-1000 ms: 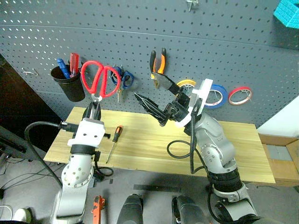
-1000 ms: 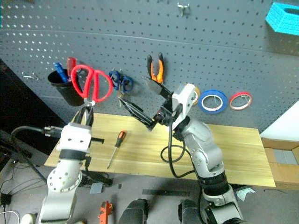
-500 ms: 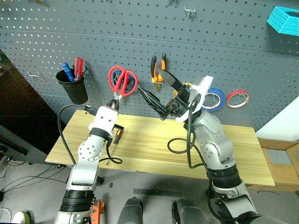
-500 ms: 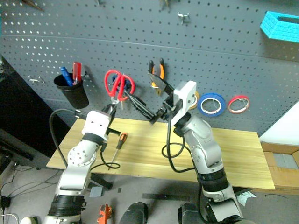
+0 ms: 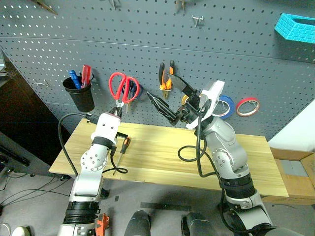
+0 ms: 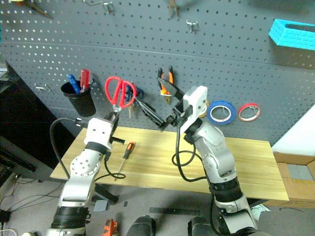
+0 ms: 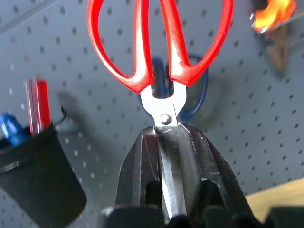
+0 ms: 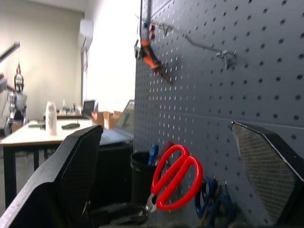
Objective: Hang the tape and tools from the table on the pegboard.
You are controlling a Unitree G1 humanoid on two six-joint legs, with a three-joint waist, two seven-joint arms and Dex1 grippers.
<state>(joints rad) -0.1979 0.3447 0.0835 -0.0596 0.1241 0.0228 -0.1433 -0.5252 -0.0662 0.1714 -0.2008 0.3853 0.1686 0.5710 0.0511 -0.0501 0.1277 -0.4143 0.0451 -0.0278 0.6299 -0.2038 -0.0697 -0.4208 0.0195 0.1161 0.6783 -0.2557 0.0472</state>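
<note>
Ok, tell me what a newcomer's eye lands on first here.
The red scissors stand out first, loops up against the pegboard, blades clamped in the left gripper. Beside them the right gripper is raised wide open in front of the hung pliers. A small screwdriver lies on the table.

The scissors (image 7: 160, 57) have glossy red plastic loops and bright, smooth steel blades. The fingers (image 7: 137, 171) clamping them look like matt black plastic. The pegboard (image 5: 147, 44) is flat, matt grey sheet, its hooks bare metal. The desk (image 5: 162, 152) is pale wood with visible grain and a dull sheen. The black cup (image 5: 82, 96) looks like smooth plastic.
</note>
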